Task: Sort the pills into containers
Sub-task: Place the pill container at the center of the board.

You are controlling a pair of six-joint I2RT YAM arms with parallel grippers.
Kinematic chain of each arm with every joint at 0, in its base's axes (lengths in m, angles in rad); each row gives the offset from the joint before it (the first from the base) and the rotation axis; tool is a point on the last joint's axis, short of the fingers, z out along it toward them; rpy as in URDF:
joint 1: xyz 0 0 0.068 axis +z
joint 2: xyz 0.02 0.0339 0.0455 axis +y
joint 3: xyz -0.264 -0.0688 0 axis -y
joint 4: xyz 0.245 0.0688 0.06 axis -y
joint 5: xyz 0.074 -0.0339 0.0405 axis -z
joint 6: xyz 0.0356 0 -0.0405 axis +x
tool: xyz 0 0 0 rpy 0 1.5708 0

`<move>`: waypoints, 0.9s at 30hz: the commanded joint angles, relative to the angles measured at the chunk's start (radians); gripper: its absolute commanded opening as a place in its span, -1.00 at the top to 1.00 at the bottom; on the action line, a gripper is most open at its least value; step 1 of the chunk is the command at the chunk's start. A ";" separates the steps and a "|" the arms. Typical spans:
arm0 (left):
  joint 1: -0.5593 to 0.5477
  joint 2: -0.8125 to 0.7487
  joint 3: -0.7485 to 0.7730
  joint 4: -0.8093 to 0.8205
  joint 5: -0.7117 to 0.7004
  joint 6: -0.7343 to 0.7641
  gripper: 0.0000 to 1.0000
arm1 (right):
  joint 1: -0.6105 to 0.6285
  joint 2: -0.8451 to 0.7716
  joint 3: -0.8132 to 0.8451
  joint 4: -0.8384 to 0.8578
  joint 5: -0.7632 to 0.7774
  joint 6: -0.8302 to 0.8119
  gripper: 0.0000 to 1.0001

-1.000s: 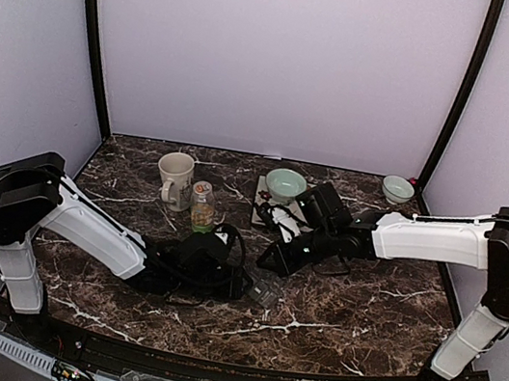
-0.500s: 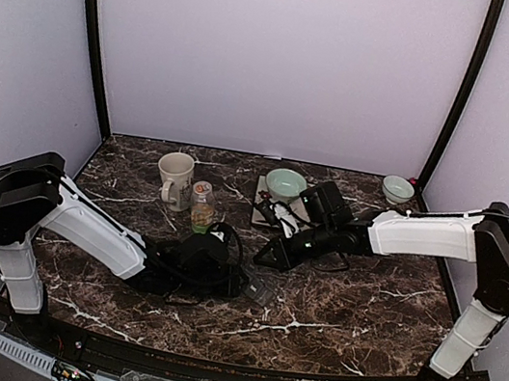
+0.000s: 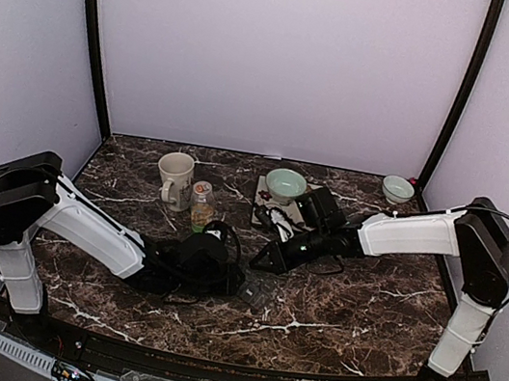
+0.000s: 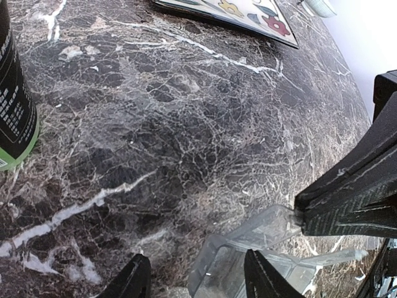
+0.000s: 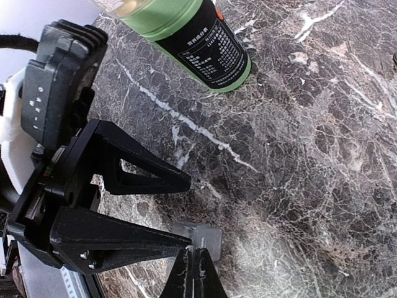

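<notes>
While containers (image 3: 259, 296) sit near centre of marble table (image 3: 362, 306), right gripper (image 5: 193, 266) has slid leftward to lid edge, fingers pressed together. Left gripper (image 4: 197, 276) part open at strip's edge. Pills not discernible. Judged: lid-opening stage. Surface dark, white-veined; walls (image 3: 277, 57) plain lilac.

The right gripper (image 4: 300, 216) pinches the clear containers' (image 4: 226, 270) raised lid (image 4: 263, 226) — marble table (image 4: 186, 124) beneath.

Two bowls (image 3: 285, 184) (image 3: 398, 188), one mug (image 3: 175, 175), one bottle (image 3: 201, 207), one container (image 3: 256, 296)
</notes>
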 commanded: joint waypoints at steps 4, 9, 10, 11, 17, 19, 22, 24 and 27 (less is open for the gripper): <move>-0.006 -0.038 -0.014 -0.022 0.002 0.010 -0.10 | -0.010 0.027 0.026 0.048 -0.013 0.015 0.94; -0.006 -0.040 -0.024 -0.015 0.010 0.010 -0.09 | -0.010 0.030 0.029 0.045 0.000 0.019 0.81; -0.005 -0.040 -0.027 -0.014 0.011 0.011 -0.10 | -0.010 0.029 0.030 0.045 0.004 0.018 0.77; -0.006 -0.040 -0.030 -0.011 0.013 0.010 -0.10 | -0.010 0.027 0.030 0.044 0.007 0.018 0.73; -0.006 -0.043 -0.038 -0.005 0.017 0.011 -0.10 | -0.010 0.020 0.033 0.031 0.025 0.013 0.57; -0.006 -0.044 -0.038 -0.005 0.017 0.015 -0.09 | -0.010 0.016 0.034 0.026 0.036 0.010 0.54; -0.006 -0.043 -0.038 -0.002 0.018 0.017 -0.09 | -0.010 0.005 0.033 0.018 0.054 0.003 0.49; -0.006 -0.044 -0.038 0.000 0.020 0.021 -0.09 | -0.010 -0.007 0.032 0.008 0.071 -0.003 0.45; -0.006 -0.046 -0.039 0.000 0.019 0.024 -0.10 | -0.010 -0.031 0.027 -0.003 0.102 -0.009 0.40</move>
